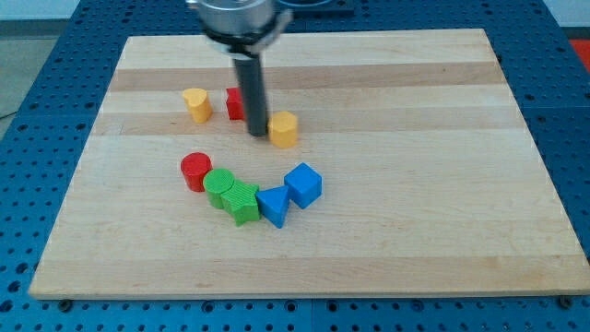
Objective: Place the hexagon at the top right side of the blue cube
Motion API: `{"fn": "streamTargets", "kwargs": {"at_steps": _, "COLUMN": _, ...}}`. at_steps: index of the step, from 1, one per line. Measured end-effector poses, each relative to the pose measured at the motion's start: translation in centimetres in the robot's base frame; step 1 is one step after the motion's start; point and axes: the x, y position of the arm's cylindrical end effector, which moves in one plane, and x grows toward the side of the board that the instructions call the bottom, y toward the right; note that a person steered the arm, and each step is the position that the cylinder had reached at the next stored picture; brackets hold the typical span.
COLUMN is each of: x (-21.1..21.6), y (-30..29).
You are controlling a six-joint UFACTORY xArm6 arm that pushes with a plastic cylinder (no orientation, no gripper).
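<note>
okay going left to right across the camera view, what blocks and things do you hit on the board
Red cylinder → green blocks → my tip → blue triangular block → yellow hexagon → blue cube. The yellow heart-like block and the red block behind the rod overlap others in left-right position, so I left them out.

The arm comes in from the view's top, its grey wrist cut off by the frame edge. A straight dark rod hangs upright from it, and my tip (pixel 257 134) rests low on the surface.
</note>
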Motion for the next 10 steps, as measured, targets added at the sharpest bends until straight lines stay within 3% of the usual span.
{"fn": "streamTargets", "kwargs": {"at_steps": 1, "x": 0.6, "y": 2.9}}
{"fn": "streamTargets", "kwargs": {"at_steps": 3, "x": -1.5, "y": 3.0}}
{"fn": "streamTargets", "kwargs": {"at_steps": 5, "x": 3.1, "y": 7.2}}
{"fn": "streamTargets", "kwargs": {"at_steps": 6, "x": 0.5, "y": 7.3}}
{"fn": "streamTargets", "kwargs": {"at_steps": 7, "x": -1.6, "y": 12.3}}
{"fn": "streamTargets", "kwargs": {"at_steps": 8, "x": 0.3, "y": 18.5}}
{"fn": "streamTargets", "kwargs": {"at_steps": 9, "x": 2.6, "y": 18.2}}
{"fn": "streamTargets", "kwargs": {"at_steps": 10, "x": 3.2, "y": 13.9}}
